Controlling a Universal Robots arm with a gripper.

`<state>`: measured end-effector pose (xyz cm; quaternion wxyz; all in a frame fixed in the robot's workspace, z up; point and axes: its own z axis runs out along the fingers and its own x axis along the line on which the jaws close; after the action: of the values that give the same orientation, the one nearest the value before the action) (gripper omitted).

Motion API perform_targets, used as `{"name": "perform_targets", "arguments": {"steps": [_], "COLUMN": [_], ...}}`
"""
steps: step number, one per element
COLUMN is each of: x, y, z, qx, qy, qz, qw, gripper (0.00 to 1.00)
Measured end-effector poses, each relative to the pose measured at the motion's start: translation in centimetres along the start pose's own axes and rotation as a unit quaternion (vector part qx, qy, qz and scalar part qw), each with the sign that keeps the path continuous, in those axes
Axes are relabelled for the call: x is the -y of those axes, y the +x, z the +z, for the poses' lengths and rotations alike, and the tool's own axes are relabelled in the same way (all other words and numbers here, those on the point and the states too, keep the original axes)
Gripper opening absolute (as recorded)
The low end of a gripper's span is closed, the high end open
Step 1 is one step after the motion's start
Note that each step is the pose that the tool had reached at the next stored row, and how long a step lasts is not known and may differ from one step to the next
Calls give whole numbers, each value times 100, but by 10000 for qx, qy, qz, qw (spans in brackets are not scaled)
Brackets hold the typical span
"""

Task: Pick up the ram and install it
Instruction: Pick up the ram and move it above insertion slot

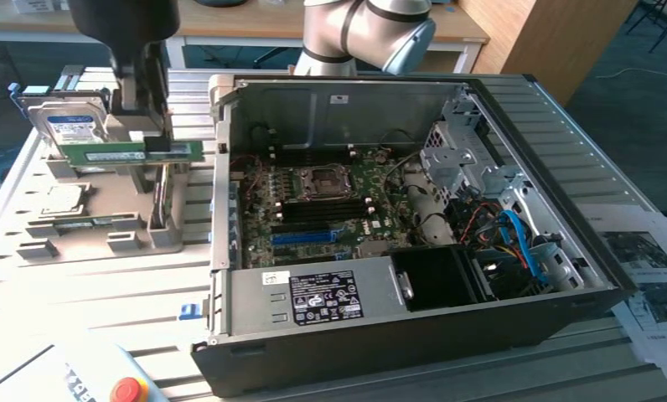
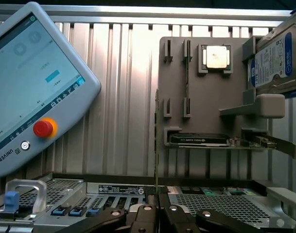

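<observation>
My black gripper (image 1: 143,142) hangs over the grey parts holder (image 1: 110,243) at the exterior view's left. It is shut on the ram (image 1: 126,154), a long green stick held level just above the holder. In the wrist view the ram (image 2: 156,141) shows edge-on as a thin line rising from between the closed fingertips of the gripper (image 2: 157,208). A second ram stick (image 1: 82,223) lies in the holder's slots, and appears as a thin edge (image 2: 187,77) in the wrist view. The open computer case (image 1: 535,109) stands to the exterior view's right, its green motherboard (image 1: 362,197) exposed.
The holder (image 2: 211,111) also carries a silver processor chip (image 2: 216,57), a hard drive (image 2: 274,58) with a blue-white label, and a dark card (image 2: 199,140). A teach pendant (image 2: 31,87) with a red button lies nearby. Cables and drive cages (image 1: 501,226) fill the case's right side. Papers (image 1: 647,276) lie beyond it.
</observation>
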<state>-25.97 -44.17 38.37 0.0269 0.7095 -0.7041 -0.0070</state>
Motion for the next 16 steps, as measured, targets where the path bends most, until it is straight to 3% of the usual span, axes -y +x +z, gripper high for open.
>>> {"name": "perform_targets", "arguments": {"steps": [16], "x": [428], "y": [81], "z": [-18], "qx": [0], "qy": [-35], "qz": [-1], "qw": [10000], "gripper": [12]}}
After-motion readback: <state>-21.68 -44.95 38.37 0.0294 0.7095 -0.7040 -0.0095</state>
